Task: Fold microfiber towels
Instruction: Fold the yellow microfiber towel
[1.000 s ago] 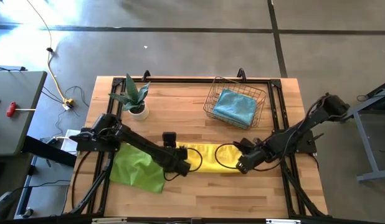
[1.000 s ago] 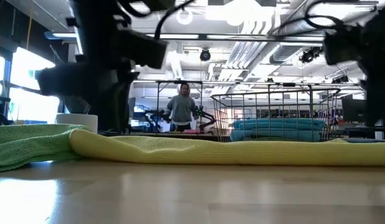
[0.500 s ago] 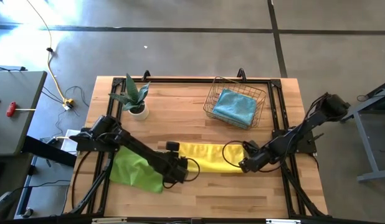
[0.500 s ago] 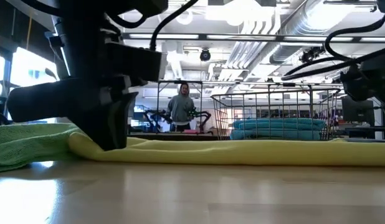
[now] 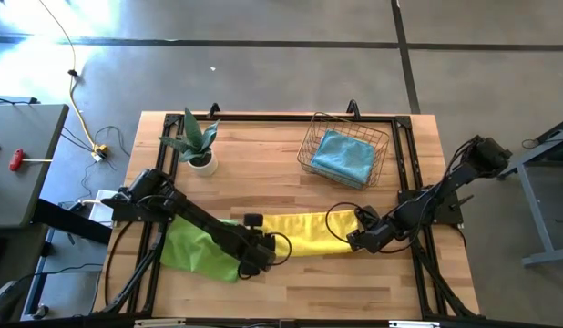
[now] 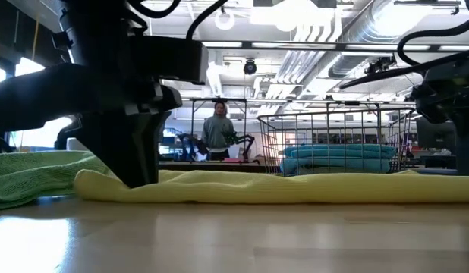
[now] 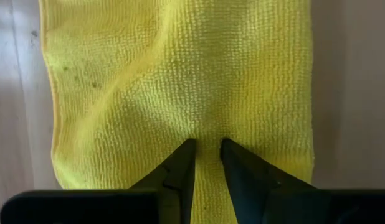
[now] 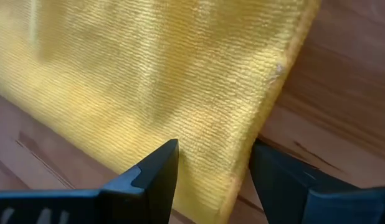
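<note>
Wooden counter (image 5: 291, 296) w/ a black frame round it, grey concrete floor all around, big open workshop room visible behind in the low view w/ a person (image 6: 218, 130) standing way back.

Yellow towel (image 5: 304, 233) is laid out as a long folded strip across the front-middle of the counter. Left claw (image 5: 260, 258) is down on the towel's left end, fingers (image 7: 179, 167) close together w/ only a narrow gap, tips pressed into the cloth w/ a little ridge of fabric between them, so it's closing on the yellow towel but hasn't pinched it yet. Right claw (image 5: 358, 240) sits at the other end, fingers (image 8: 156, 168) spread wide, straddling the towel's corner edge, not squeezing anything afaict.

Lime green towel (image 5: 198, 249) is crumpled at the front-left, partly under the left arm, touching the yellow one's left end. Teal towel (image 5: 343, 156) sits folded inside the wire basket (image 5: 314, 137) at the back-right. Small potted plant (image 5: 199, 144) at the back-left, well apart from the towels.
</note>
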`<state>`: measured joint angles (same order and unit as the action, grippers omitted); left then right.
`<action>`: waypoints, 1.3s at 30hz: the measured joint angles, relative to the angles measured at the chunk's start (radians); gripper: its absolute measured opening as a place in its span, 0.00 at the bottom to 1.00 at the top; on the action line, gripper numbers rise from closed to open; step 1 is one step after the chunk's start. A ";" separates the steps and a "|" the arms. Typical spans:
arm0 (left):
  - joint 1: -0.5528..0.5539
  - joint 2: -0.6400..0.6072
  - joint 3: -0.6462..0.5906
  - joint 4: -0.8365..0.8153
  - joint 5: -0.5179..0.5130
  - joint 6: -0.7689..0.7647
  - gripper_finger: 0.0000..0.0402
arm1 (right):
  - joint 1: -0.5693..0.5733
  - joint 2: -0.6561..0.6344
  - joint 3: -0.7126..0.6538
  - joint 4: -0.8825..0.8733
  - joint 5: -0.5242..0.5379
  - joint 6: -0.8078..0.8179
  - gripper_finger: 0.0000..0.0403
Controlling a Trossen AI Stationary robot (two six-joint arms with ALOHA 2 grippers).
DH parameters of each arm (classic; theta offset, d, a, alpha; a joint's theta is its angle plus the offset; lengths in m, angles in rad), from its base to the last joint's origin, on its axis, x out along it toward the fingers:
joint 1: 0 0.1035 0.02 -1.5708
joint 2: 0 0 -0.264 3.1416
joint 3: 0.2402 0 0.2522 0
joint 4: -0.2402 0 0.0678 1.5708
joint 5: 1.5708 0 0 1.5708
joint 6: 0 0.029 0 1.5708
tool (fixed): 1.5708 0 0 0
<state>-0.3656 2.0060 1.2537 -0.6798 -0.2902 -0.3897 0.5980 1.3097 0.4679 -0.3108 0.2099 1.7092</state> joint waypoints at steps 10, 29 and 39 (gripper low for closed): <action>-0.004 0.002 0.000 0.008 -0.005 -0.001 0.17 | -0.001 0.048 0.002 0.061 0.055 -0.025 0.40; -0.005 -0.057 -0.003 0.025 -0.129 -0.135 0.13 | -0.003 0.063 0.005 -0.014 0.048 -0.114 0.01; -0.035 -0.088 -0.002 -0.014 -0.105 -0.156 0.13 | -0.035 0.069 0.187 -0.452 -0.142 -0.213 0.00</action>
<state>-0.4006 1.9179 1.2518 -0.6941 -0.3956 -0.5460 0.5628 1.3785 0.6553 -0.7625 0.0680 1.4965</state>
